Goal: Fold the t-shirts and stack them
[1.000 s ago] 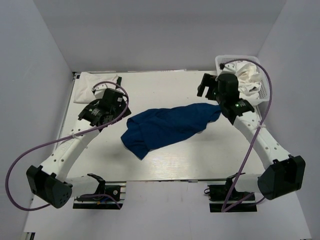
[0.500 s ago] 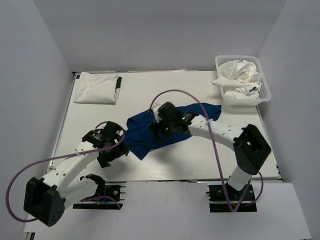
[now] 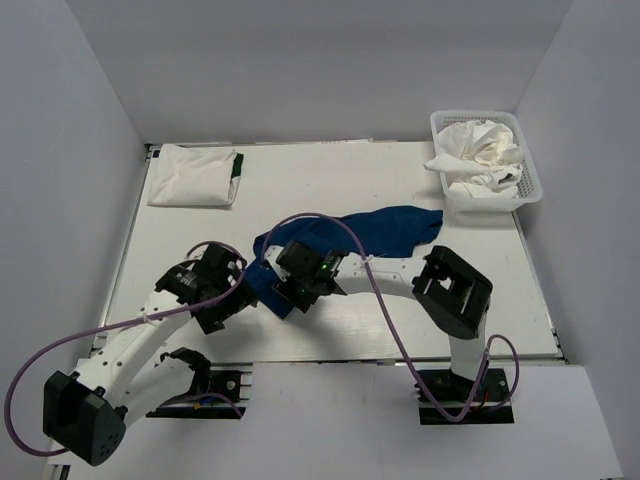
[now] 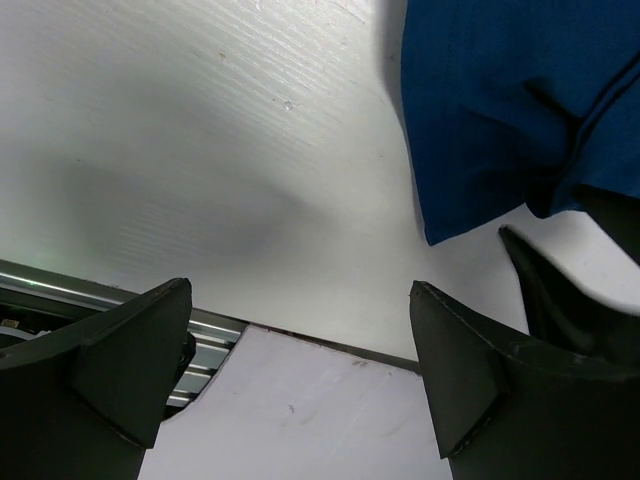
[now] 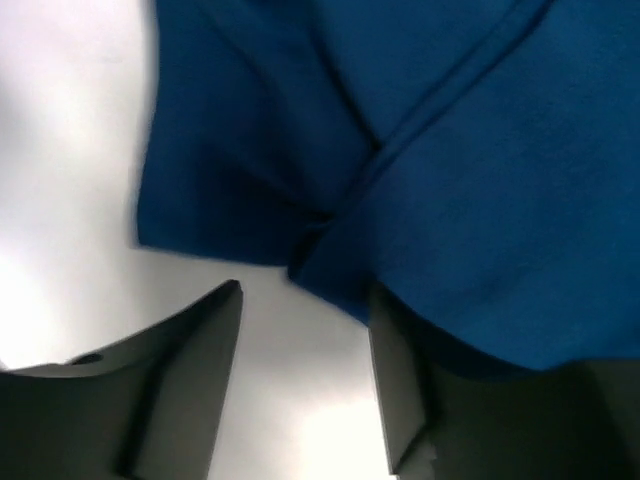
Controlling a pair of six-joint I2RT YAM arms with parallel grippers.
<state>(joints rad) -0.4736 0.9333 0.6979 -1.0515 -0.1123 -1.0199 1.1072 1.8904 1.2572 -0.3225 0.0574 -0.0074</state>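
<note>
Here, showing the royal-blue t-shirt lying crumpled across the middle of the worktop, stretching from the near left toward the far right. Reaching over its near-left end: the right gripper, jaws half open and gripping nothing (right wrist view placing a folded edge of the blue cloth just beyond the gap, leaving contact impossible to tell). Hanging just beside that same end, above bare worktop: the left gripper, jaws spread wide and holding nothing, with a corner of the shirt lying ahead and to the right. Resting at the far-left corner: a folded white t-shirt with dark edging. Sitting at the far right: a white lattice basket holding crumpled white t-shirts.
</note>
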